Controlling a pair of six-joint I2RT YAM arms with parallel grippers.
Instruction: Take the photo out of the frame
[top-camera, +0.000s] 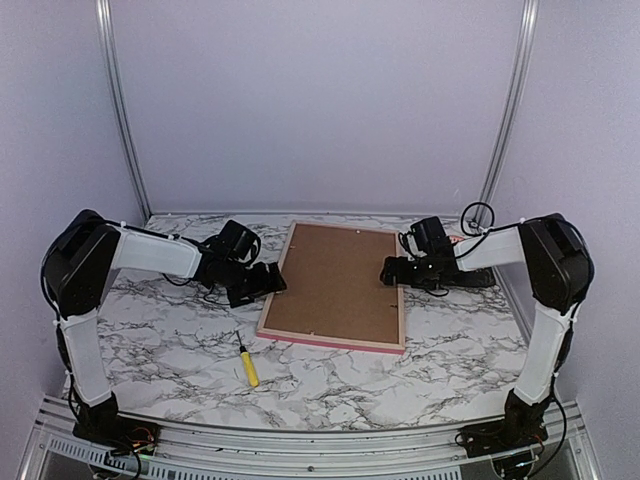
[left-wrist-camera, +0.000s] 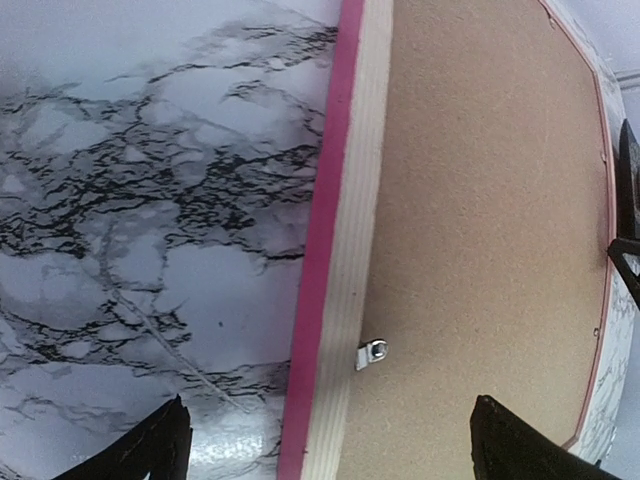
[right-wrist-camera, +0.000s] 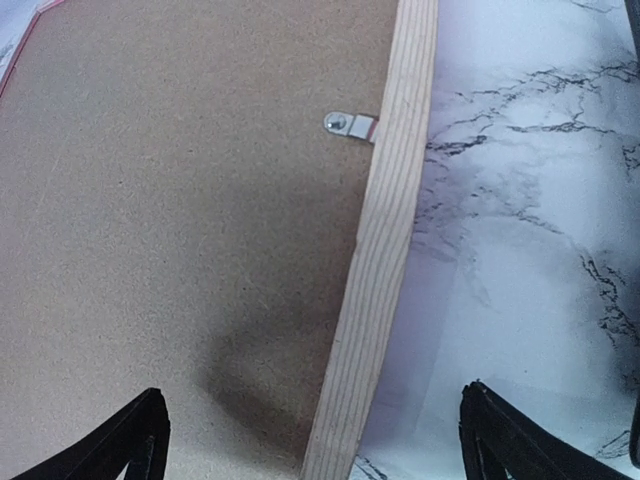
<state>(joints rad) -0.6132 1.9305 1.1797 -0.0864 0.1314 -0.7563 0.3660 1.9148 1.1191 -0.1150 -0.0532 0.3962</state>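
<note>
While the frame (top-camera: 333, 342) lay face down mid-table, bare wood back up and pink edge showing along its near side, the brown backing board (top-camera: 335, 282) sat inside it and covered everything beneath, so the photo couldn't be seen. The left gripper (top-camera: 265, 281) sat low at the frame's left edge, jaws spread wide and holding nothing; in its wrist view the fingers stood either side of the left rail. The right gripper (top-camera: 392, 270) was at the frame's right edge, likewise wide apart and empty, straddling the right rail. A small metal tab (left-wrist-camera: 372, 353) bridged the left rail and the board, and a second tab (right-wrist-camera: 348, 125) did the same on the right rail. A yellow-handled screwdriver (top-camera: 246, 366) lay on the marble table (top-camera: 170, 340), near the frame's near-left corner but not touching it.
</note>
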